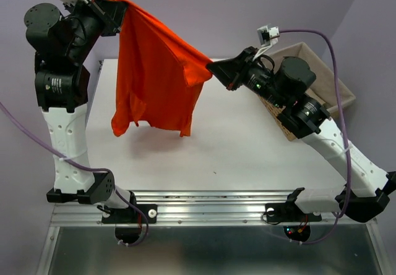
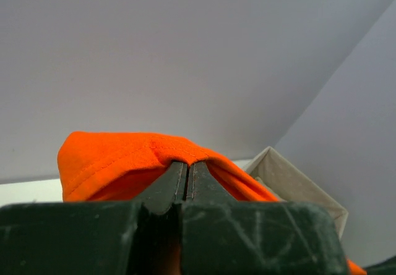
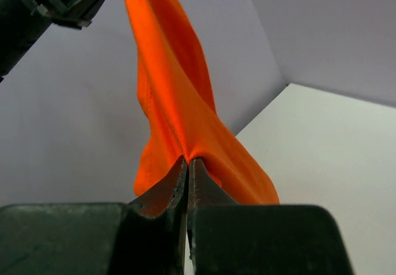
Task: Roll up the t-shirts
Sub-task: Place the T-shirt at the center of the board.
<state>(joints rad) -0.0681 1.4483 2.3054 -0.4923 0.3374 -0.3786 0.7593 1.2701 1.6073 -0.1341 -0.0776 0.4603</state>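
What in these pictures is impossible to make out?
- Inside the beige open basket: top view, the right arm covers much of it.
- Hanging bright orange-red t-shirt: top view, its back face is hidden by its own folds.
- Cloth pinched in the left gripper and right gripper: hidden between shut jaws, both wrist views.

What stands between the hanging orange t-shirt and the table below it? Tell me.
Nothing visible. The orange t-shirt hangs from the left gripper and right gripper over bare white table; the beige basket sits off to the right, behind the right arm.
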